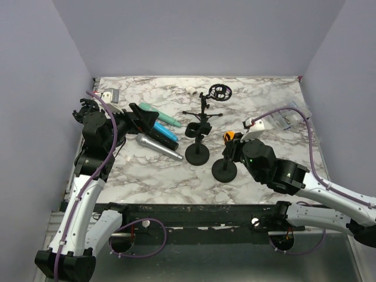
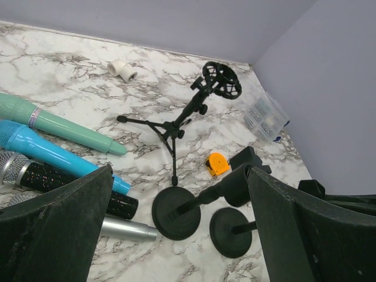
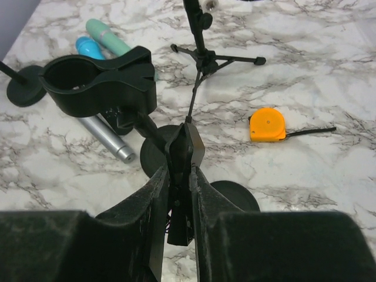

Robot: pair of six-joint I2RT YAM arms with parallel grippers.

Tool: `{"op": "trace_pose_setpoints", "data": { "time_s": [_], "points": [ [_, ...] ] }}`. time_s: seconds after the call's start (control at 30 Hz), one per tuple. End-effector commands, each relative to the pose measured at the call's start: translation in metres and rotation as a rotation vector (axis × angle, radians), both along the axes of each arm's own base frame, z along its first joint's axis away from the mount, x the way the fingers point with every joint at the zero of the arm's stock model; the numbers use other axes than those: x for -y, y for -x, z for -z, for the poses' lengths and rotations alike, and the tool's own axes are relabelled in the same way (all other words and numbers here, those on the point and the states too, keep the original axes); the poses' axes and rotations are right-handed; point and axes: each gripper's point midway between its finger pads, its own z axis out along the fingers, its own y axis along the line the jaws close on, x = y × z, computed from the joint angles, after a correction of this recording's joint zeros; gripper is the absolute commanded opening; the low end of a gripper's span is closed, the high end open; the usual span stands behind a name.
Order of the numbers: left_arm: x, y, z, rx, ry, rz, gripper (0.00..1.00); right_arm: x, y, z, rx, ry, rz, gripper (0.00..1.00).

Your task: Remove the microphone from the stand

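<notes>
We are seeing the silver metal microphone (image 1: 160, 148) lying flat on the white-grey marble table (image 1: 264, 94), apart from every stand. Just beside it are lying a black speckled microphone (image 2: 53, 176), a glossy blue microphone (image 2: 47, 150) and a matte teal microphone (image 2: 64, 126), roughly parallel. The left gripper (image 1: 141, 114) is hovering over these four, its padded jaws spread wide. The right gripper (image 3: 179, 200) is pinching the narrow top of a black round-base stand (image 1: 224, 170). Near it a second black stand with ring clip (image 3: 97, 82) is standing upright. Behind are a thin black tripod stand (image 1: 205, 111) and an orange tape measure (image 3: 267, 124).
</notes>
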Motion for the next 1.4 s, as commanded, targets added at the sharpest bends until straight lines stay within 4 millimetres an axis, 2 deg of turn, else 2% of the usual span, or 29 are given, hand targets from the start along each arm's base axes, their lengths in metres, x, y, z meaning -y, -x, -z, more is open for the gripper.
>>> {"op": "trace_pose_setpoints", "data": {
  "time_s": [0.0, 0.27, 0.47, 0.63, 0.87, 0.93, 1.0, 1.17, 1.27, 1.37],
  "points": [
    [0.001, 0.000, -0.001, 0.019, -0.007, 0.012, 0.93, 0.005, 0.018, 0.068, -0.169, 0.184, -0.059, 0.24],
    [0.001, 0.000, -0.001, 0.022, -0.010, 0.011, 0.93, 0.007, 0.016, 0.047, -0.134, 0.153, -0.054, 0.30],
    [-0.003, 0.000, -0.002, 0.033, -0.024, -0.008, 0.93, 0.005, 0.016, 0.004, -0.077, 0.086, -0.073, 0.46],
    [-0.005, 0.000, -0.002, 0.051, -0.048, -0.025, 0.93, 0.014, 0.012, -0.026, 0.004, 0.048, -0.046, 0.58],
    [0.000, 0.013, -0.013, 0.179, -0.069, -0.020, 0.93, 0.025, 0.017, -0.069, 0.087, -0.065, -0.051, 0.70],
    [0.006, 0.021, -0.019, 0.226, -0.074, 0.007, 0.93, 0.033, 0.021, -0.082, 0.118, -0.105, -0.052, 0.76],
    [0.010, 0.032, -0.025, 0.276, -0.070, 0.024, 0.93, 0.043, 0.026, -0.094, 0.156, -0.147, -0.055, 0.77],
    [-0.001, 0.062, -0.037, 0.388, 0.014, -0.001, 0.95, 0.072, 0.043, -0.116, 0.258, -0.223, -0.075, 0.78],
    [-0.007, 0.090, -0.049, 0.462, 0.057, 0.008, 0.95, 0.094, 0.052, -0.124, 0.296, -0.284, -0.057, 0.80],
    [-0.016, 0.114, -0.056, 0.544, 0.084, -0.003, 0.98, 0.113, 0.060, -0.127, 0.335, -0.376, -0.030, 0.91]
  ]
}}
